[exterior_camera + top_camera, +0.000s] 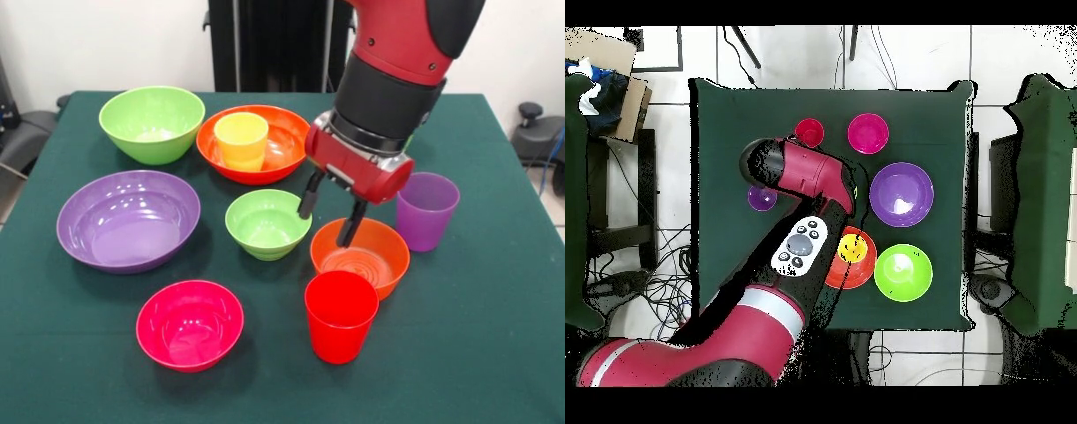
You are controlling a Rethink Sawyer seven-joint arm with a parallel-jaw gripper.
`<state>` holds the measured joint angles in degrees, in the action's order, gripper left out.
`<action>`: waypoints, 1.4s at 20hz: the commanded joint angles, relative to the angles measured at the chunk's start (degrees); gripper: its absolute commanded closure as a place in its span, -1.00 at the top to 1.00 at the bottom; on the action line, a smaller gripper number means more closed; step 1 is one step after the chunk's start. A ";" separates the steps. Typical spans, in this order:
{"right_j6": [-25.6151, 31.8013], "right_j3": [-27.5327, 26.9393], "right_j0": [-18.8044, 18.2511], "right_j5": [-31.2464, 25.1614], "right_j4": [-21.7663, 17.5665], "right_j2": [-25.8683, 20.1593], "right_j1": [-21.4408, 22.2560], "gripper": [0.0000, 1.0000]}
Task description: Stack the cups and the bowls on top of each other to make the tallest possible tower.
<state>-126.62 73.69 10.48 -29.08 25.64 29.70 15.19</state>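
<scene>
Nearest the camera stood the red cup (341, 315), upright and empty, with the small magenta-pink bowl (190, 323) to its left on the green table (494, 353); just behind the red cup, touching or nearly so, sat the small orange bowl (360, 256); the gripper (331, 215) hung over that bowl's far rim with its two dark fingers (311, 196) spread apart and nothing between them, one tip outside the rim toward the small lime green bowl (267, 223), the other just inside; the purple cup (425, 210) stood upright to the right of the orange bowl, near it but apart; the large purple bowl (128, 220) lay at the left of the table; behind it sat the large lime green bowl (152, 123); beside that, the large orange bowl (253, 143) held the yellow cup (241, 140) upright inside it; from overhead the red and black arm (800, 185) covered the middle of the table, hiding the small orange and small green bowls; no light green cup could be made out in either view.
</scene>
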 commanded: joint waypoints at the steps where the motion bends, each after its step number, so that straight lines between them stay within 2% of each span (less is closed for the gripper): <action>1: 4.56 1.43 -2.10 -11.53 -3.97 -12.76 4.68 1.00; 7: 3.88 3.28 -2.59 -10.09 -5.05 -13.33 5.46 1.00; 12: -0.23 4.03 -1.84 -6.52 -4.78 -12.12 4.23 1.00; 16: -4.38 3.26 -0.43 -4.00 -4.54 -9.50 2.03 1.00; 21: -11.30 4.02 1.77 -2.42 -2.40 -6.17 0.32 1.00; 23: -12.75 3.98 2.66 -2.97 -2.10 -4.57 -0.01 1.00; 28: -12.08 5.32 3.07 -3.92 -1.76 -3.41 0.90 1.00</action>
<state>-127.00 74.45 12.09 -34.89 25.60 28.01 18.44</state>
